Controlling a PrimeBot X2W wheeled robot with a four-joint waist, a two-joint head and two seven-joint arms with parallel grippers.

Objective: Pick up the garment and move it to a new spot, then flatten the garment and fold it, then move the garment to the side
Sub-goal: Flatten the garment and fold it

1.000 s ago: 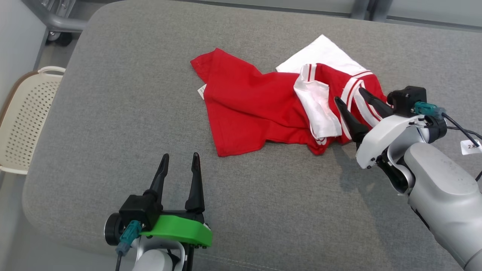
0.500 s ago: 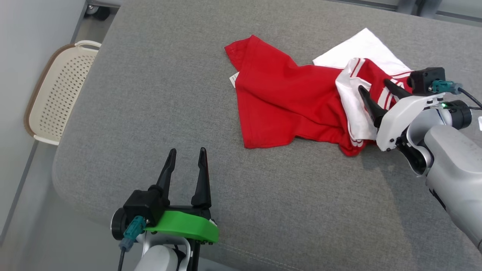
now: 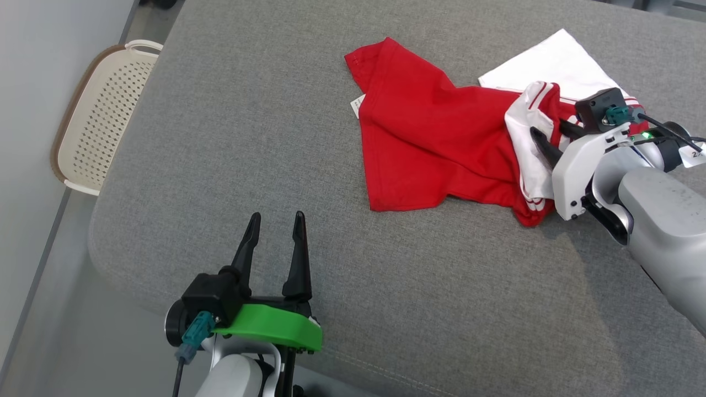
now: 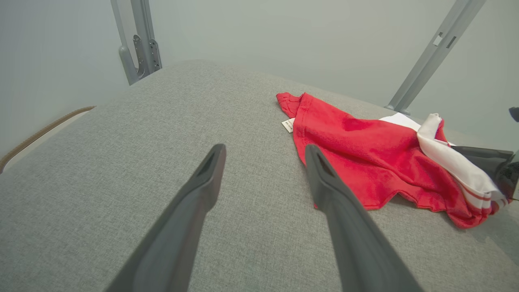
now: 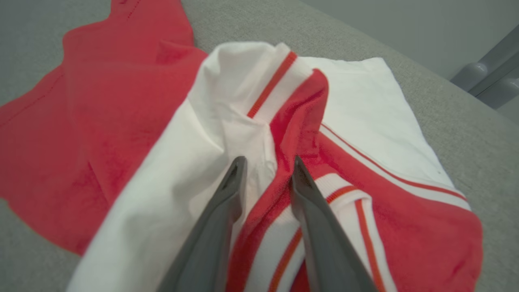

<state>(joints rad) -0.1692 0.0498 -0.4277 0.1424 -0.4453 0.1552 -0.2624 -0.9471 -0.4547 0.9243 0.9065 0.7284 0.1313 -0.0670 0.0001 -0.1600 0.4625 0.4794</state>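
One grey surface (image 3: 248,138), garment (image 3: 419,143), pale wall (image 4: 284,36)

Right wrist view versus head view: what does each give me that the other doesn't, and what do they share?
Right wrist view: up close, a red fold of the garment sits between the fingers of the right gripper; grip unconfirmed. Head view: the left gripper, open and clear of the cloth, and a perforated basket beside the grey cushion. Both: that garment lying on the cushion.
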